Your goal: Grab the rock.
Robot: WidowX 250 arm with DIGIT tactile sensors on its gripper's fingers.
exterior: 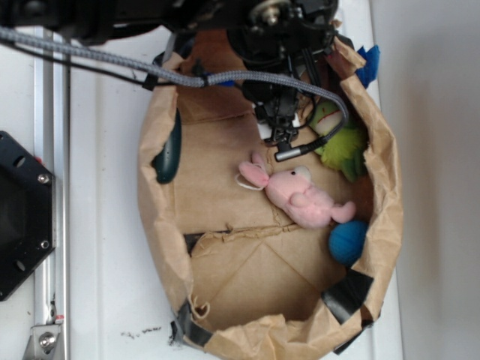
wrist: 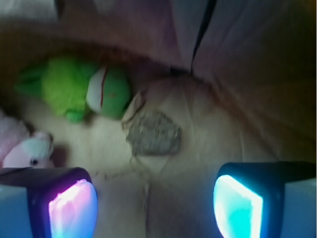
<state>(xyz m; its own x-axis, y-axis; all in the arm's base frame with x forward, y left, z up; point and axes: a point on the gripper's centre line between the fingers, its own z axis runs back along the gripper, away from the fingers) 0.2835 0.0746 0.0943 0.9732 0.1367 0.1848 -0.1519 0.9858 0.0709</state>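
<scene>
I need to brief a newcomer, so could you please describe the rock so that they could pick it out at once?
Look inside the brown paper bag lying open on the white surface. In the wrist view, the rock lies on the bag's floor ahead of the open gripper, beside the green plush toy. It alone is grey, rough and speckled; its neighbours are soft and brightly coloured.

One rock (wrist: pixel 154 133), two plush toys, one blue ball (exterior: pixel 348 241), one bag (exterior: pixel 225 210).

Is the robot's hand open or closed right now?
Open. In the wrist view the gripper jaws stand apart, nothing between them; the rock lies untouched ahead.
</scene>
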